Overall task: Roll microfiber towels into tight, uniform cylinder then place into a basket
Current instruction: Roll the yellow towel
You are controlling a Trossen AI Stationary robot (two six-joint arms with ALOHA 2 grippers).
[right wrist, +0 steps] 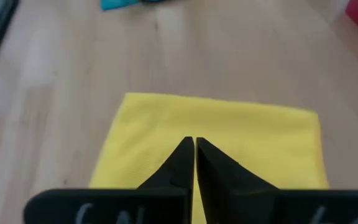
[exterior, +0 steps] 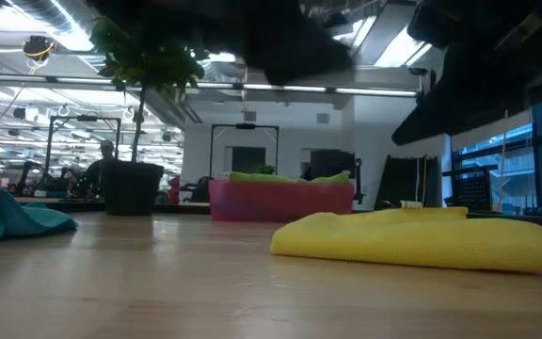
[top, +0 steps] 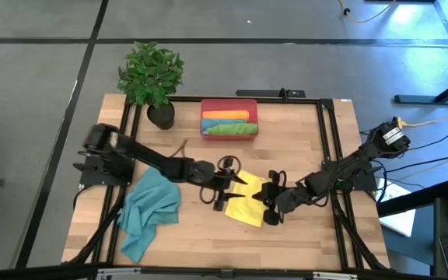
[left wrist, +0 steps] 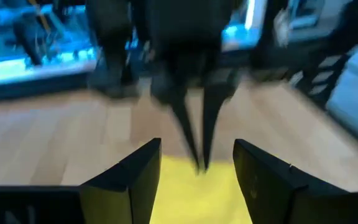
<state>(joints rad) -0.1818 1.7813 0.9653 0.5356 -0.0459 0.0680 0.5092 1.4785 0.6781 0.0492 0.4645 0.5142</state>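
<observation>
The folded yellow microfiber towel (top: 249, 204) is kept flat on the wooden tabletop (top: 302, 148) between both tools, ready for rolling. The left tool (top: 225, 189) is half open at its near edge; the right tool (top: 271, 204), clenched and empty, is poised above the opposite edge.

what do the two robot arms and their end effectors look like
Both arms are dark, slim and multi-jointed, with black cable loops near the wrists. The left end effector has two flat, black, wedge-shaped fingers; the right end effector has tapered black fingers and pale lettering on its base.
</observation>
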